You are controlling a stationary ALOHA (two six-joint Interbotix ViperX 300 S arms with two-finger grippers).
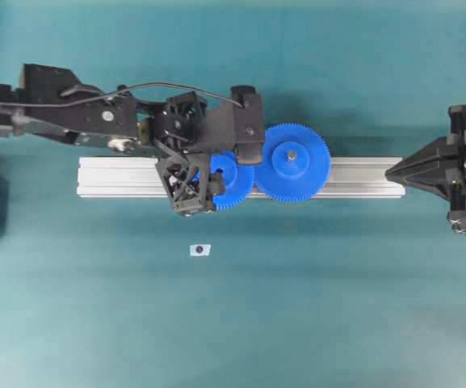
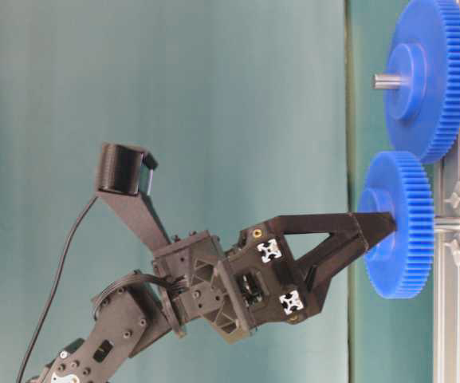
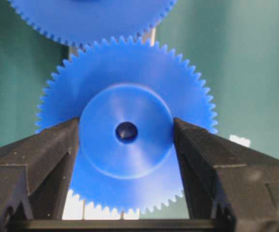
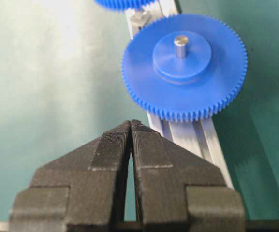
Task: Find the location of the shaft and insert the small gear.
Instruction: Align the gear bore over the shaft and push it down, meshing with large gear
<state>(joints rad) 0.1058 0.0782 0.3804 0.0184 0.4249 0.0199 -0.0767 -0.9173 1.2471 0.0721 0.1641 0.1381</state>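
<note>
The small gear, bright blue with a raised hub, is held by its hub between the fingers of my left gripper, which is shut on it. In the side view the small gear sits just off the rail. The silver shaft shows between the gear's back face and the rail. How far the shaft reaches into the dark centre hole I cannot tell. From above, my left gripper covers part of the gear. My right gripper rests shut and empty over the rail's right end, and its pads meet at the tips.
A wider blue gear sits on its own pin on the aluminium rail, its teeth next to the small gear's. A small white tag with a dark dot lies on the teal table in front of the rail.
</note>
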